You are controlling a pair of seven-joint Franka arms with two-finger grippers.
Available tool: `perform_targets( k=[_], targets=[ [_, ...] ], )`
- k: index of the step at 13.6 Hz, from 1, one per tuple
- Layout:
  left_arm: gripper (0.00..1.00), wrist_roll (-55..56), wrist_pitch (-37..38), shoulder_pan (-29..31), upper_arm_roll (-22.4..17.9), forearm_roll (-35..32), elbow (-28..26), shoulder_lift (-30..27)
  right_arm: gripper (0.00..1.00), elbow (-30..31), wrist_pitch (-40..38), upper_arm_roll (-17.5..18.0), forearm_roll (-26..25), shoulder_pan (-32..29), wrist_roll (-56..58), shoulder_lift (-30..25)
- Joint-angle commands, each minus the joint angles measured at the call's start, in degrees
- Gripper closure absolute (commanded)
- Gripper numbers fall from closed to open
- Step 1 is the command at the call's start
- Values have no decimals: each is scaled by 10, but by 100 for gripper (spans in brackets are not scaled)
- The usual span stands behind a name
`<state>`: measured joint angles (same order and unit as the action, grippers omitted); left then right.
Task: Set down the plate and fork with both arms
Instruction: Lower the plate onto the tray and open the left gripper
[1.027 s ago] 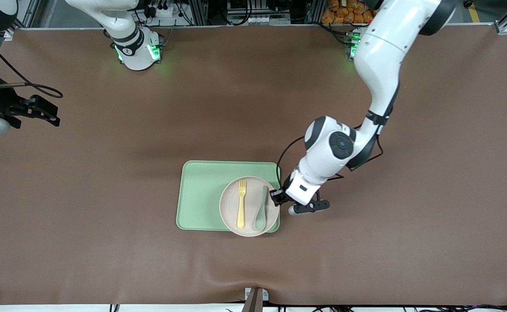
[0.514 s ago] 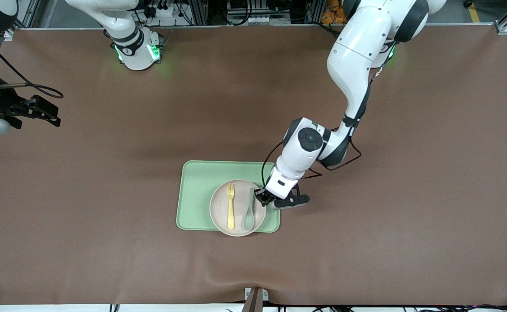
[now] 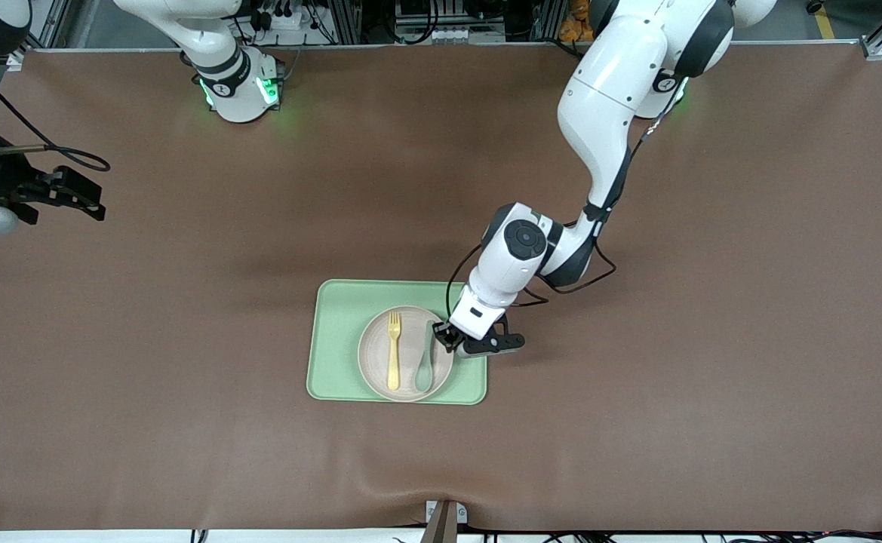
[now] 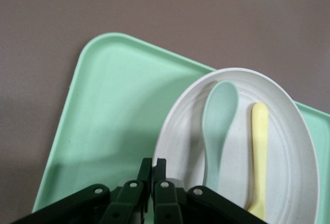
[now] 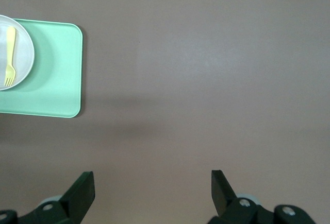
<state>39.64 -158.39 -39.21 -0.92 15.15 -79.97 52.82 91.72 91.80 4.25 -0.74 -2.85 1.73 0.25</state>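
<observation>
Left gripper (image 3: 443,336) down at the rim of the plate (image 3: 375,354), on the edge toward the left arm's end of the tabletop (image 3: 712,339), fingers (image 4: 146,175) clamped together on that rim. Plate held a little above the green tray (image 3: 335,339), over about the middle of it, fully inside the tray's outline in the front view. On the plate, side by side: the fork (image 3: 394,351), pale yellow, tines pointed toward the robots' bases, and a pale teal spoon (image 3: 425,360), bowl nearer the front camera, the spoon being the closer of the two to the left gripper. Seen through the left wrist camera, the two black fingers pressed against each other at the plate's edge, with the spoon's handle running toward them and the fork's handle just beside it.

Right gripper (image 3: 75,196) held waiting above bare tabletop at the right arm's end, well apart from the tray, fingers (image 5: 82,190) spread wide with nothing between them.
</observation>
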Motion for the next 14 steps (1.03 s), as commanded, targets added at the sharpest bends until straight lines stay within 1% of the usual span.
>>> perform_targets(
  k=[1,8,9,10,11,14],
  targets=[
    [100,11,-9,-11,-8,1,13,10,0,-3,1,7,9,-12,0,2],
    [100,11,-9,-20,-8,1,10,16,0,-3,1,7,9,-11,0,2],
    [83,11,-9,-20,-8,3,9,15,0,-3,1,7,9,-11,0,2],
    [24,13,-9,-19,-8,8,9,12,0,-3,1,7,9,-11,0,2],
    [0,17,-9,-20,-8,3,8,11,0,-3,1,7,9,-11,-4,2],
    [0,16,-7,-16,-9,1,6,-2,0,-4,1,7,9,-7,-15,2]
  ],
)
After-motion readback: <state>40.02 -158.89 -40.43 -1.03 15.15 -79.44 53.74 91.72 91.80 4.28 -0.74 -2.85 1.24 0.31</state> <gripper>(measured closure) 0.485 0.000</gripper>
